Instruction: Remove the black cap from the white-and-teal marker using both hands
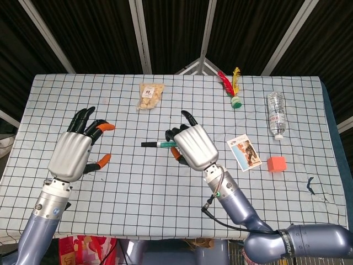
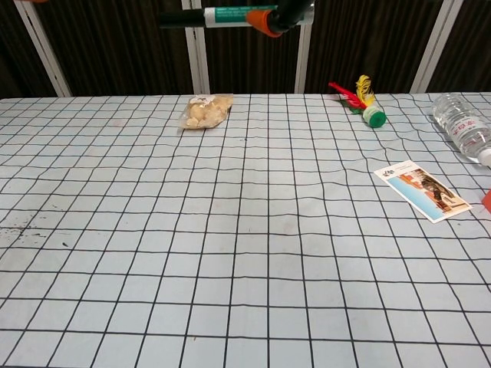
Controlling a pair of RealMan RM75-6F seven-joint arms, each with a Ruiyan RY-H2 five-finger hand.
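My right hand (image 1: 192, 146) is raised over the middle of the table and holds the white-and-teal marker (image 1: 163, 144) level. Its black cap (image 1: 148, 144) points left, toward my left hand. In the chest view the marker (image 2: 229, 14) shows at the top edge, its black cap (image 2: 180, 17) at the left, with orange and black fingertips (image 2: 270, 15) of that hand on its right part. My left hand (image 1: 76, 152) is raised at the left with fingers spread, holding nothing, about a hand's width from the cap.
On the checked cloth lie a snack bag (image 1: 150, 95), a red-and-yellow feather shuttlecock (image 1: 231, 88), a plastic bottle (image 1: 276, 114), a picture card (image 1: 244, 151) and an orange cube (image 1: 276, 164). The table's right edge lies past the bottle.
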